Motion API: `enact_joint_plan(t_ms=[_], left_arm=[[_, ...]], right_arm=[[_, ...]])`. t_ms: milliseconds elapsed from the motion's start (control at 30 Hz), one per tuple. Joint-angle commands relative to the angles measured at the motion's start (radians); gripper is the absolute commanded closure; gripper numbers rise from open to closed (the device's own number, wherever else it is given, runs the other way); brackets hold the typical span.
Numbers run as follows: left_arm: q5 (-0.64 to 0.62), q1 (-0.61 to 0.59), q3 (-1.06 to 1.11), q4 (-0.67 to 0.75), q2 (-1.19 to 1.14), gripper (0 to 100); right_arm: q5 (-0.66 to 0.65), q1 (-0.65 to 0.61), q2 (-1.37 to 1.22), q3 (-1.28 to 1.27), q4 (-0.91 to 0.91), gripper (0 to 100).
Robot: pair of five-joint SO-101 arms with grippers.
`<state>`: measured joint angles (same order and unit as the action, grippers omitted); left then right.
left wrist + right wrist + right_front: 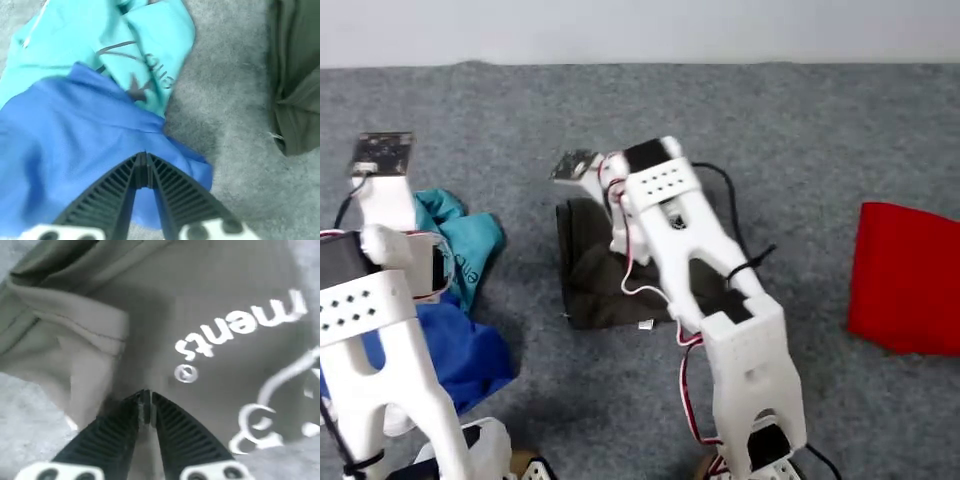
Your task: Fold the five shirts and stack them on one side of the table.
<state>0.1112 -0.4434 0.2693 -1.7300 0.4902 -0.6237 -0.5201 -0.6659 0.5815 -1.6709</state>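
From the high camera I see the table point(800, 130) covered right across in a grey, felt-like fabric with a speckled, slightly fuzzy nap. Behind its far edge stands a plain pale wall point(640, 30), bare and evenly lit. The light is soft and seems to fall from above, so shadows on the grey surface look faint and blurred. My wrist cameras show that same nap close up.
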Motion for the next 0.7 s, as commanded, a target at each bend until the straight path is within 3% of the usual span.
enact_joint_plan(t_ms=[0, 167, 333, 667], left_arm=[[0.005, -0.143, -0.061, -0.002, 0.029, 99], [0.005, -0.319, -0.136, 0.000, 0.029, 99], [0.008, -0.379, -0.168, 0.000, 0.029, 99], [0.005, -0.382, -0.168, -0.006, 0.029, 99]], right_arm=[[0.026, -0.096, 0.010, 0.005, -0.094, 98.9], [0.048, -0.208, 0.070, -0.058, -0.127, 98.9], [0.043, -0.274, 0.168, -0.118, -0.125, 98.9], [0.029, -0.147, 0.159, -0.137, -0.074, 98.9]])
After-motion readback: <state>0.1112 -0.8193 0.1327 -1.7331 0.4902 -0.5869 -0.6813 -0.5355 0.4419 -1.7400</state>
